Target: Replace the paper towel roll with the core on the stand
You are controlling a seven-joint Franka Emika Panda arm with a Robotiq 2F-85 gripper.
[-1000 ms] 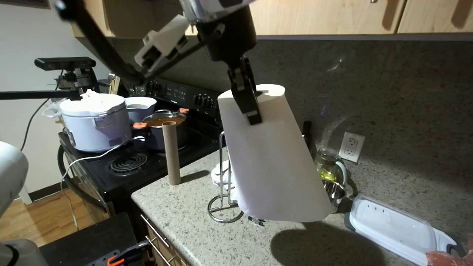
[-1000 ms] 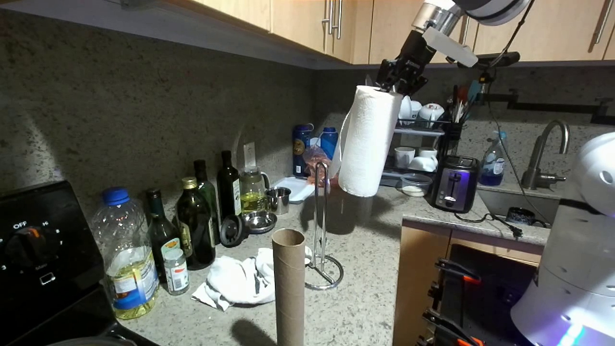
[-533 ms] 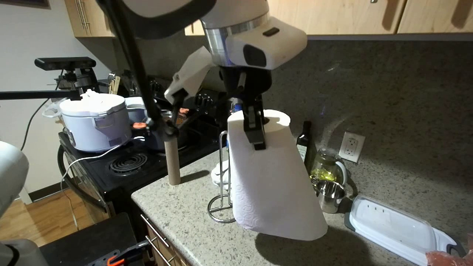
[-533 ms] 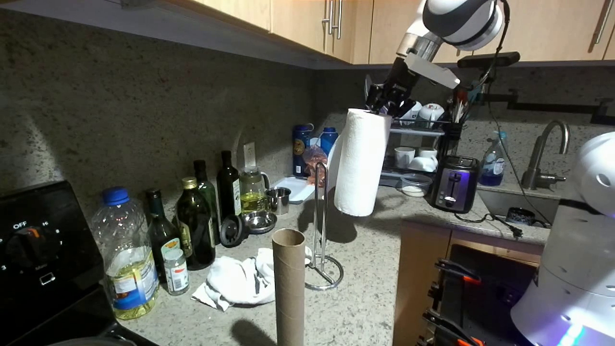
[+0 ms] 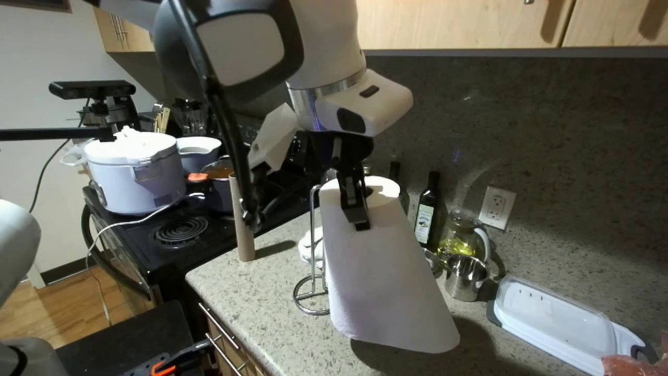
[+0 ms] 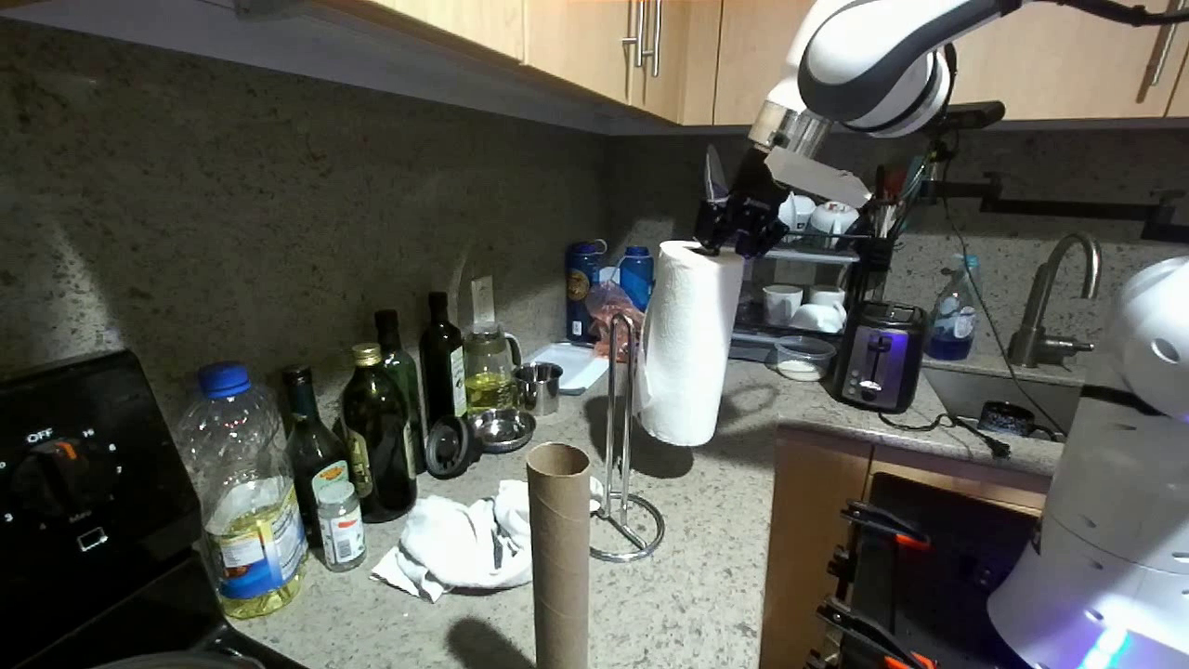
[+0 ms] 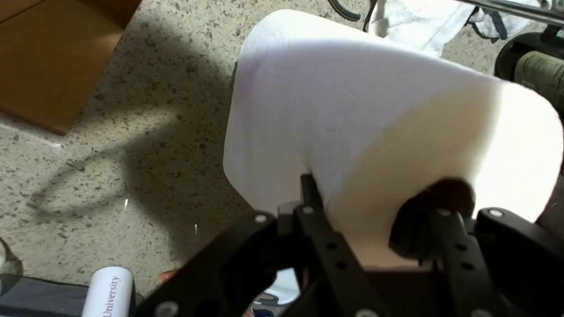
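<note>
A: What is grasped by the gripper [image 7: 359, 207]?

B: The wall of the paper towel roll [image 6: 689, 344] is pinched at its upper end. In the wrist view, one finger is inserted into the hollow centre, while the other is pressed along the outer face.

A: Where is the roll situated?

B: It is suspended, tilted, above the counter [image 5: 255, 308]. In both exterior views it is shown just to the right of the stand [image 6: 610, 418]; whether the two touch cannot be told.

A: How is the core [image 6: 560, 557] placed?

B: It is stood upright on the counter. In an exterior view it is seen at the near side, its lower end cut off by the frame, with a white cloth [image 6: 455, 548] crumpled to its left.

A: What else is shown?

B: In an exterior view, a stove [image 5: 148, 261] is set at the far left, a metal cup [image 5: 464, 279] is placed to the right of the roll, and a plastic container [image 5: 553, 318] is laid farther right.
</note>
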